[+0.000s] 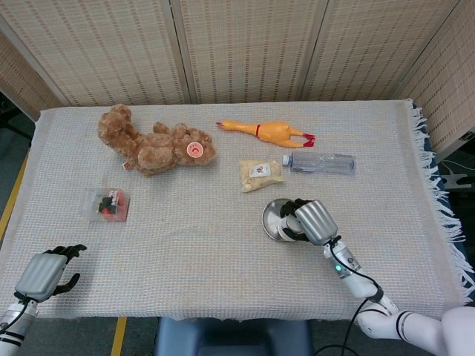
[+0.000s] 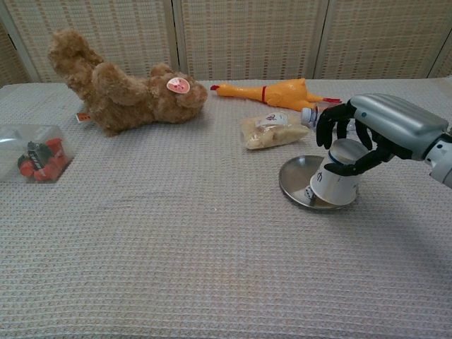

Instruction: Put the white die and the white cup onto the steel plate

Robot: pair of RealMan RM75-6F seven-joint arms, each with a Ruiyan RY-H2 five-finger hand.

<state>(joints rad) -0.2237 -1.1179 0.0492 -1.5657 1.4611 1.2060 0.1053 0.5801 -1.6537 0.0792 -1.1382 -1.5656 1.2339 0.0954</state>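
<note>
The white cup (image 2: 336, 181) is tilted just over the steel plate (image 2: 295, 176), held at its top by my right hand (image 2: 367, 131). The white die (image 2: 308, 193) peeks out at the cup's left base on the plate, partly hidden. In the head view my right hand (image 1: 312, 220) covers the cup and the right part of the steel plate (image 1: 273, 216). My left hand (image 1: 46, 271) rests at the table's near left corner with fingers curled, holding nothing.
A brown teddy bear (image 1: 156, 143) lies at the back left and a clear box of red pieces (image 1: 107, 205) at the left. A rubber chicken (image 1: 269, 131), a water bottle (image 1: 320, 162) and a snack bag (image 1: 260, 174) lie just behind the plate.
</note>
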